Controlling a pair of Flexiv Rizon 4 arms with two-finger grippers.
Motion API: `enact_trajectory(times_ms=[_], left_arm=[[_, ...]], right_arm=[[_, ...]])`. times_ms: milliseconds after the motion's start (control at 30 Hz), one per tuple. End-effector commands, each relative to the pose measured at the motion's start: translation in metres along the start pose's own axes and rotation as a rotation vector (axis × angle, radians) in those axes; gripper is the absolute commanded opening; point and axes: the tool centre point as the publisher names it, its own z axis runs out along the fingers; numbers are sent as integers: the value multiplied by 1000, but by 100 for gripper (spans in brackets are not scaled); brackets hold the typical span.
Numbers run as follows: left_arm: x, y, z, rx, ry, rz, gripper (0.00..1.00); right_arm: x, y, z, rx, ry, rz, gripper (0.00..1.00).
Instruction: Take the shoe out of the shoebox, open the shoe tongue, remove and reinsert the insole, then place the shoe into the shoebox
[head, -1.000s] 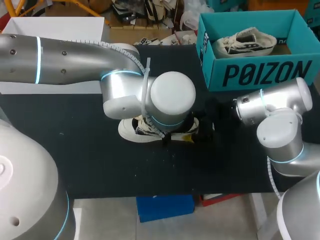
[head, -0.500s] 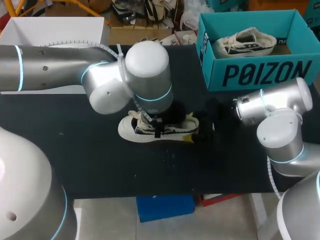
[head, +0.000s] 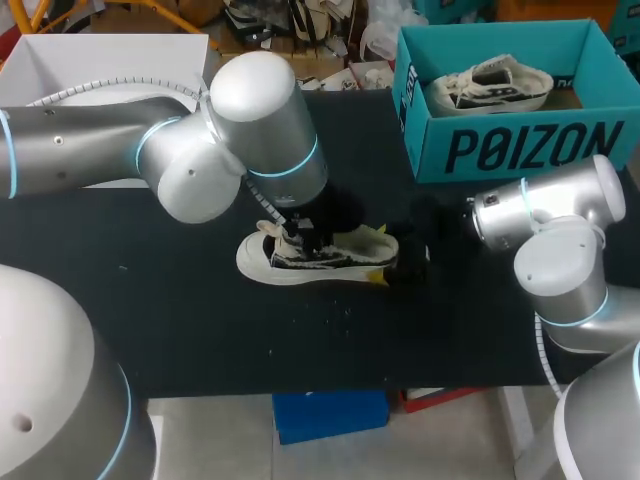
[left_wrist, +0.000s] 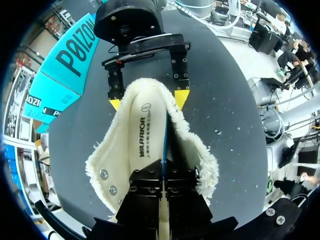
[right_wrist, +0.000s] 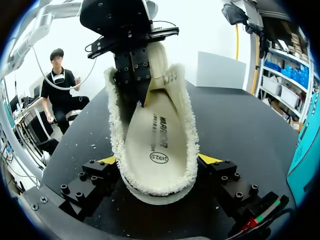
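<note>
On the black surface (head: 150, 300), the left gripper (left_wrist: 164, 167) stands pressed together inside the shoe (head: 320, 255) at mid-surface, over its insole (left_wrist: 145, 135). Beside it, the right gripper (left_wrist: 147, 100) pinches the shoe's heel. Far right, the teal shoebox (head: 500, 150) holds another shoe (head: 490, 85).

light: bright, even | shadows: barely visible on black table (head: 200, 330) | glare: sheen on left arm (head: 262, 105)
</note>
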Motion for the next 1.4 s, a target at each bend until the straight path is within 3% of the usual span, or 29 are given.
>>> enact_trajectory(times_ms=[33,833,1200,1267,1400], left_arm=[[3,0,-6,34,-2,11,0],[7,-1,-25,110,-1,38,0],[-1,-17,-7,122,12,122,0],[0,-25,-1,104,7,164,18],[5,-33,4,96,-4,224,34]], right_arm=[[-1,-3,1,1,1,1,0],[-1,-3,1,1,1,1,0],[-1,-3,1,1,1,1,0],[-1,-3,1,1,1,1,0],[-1,-3,1,1,1,1,0]])
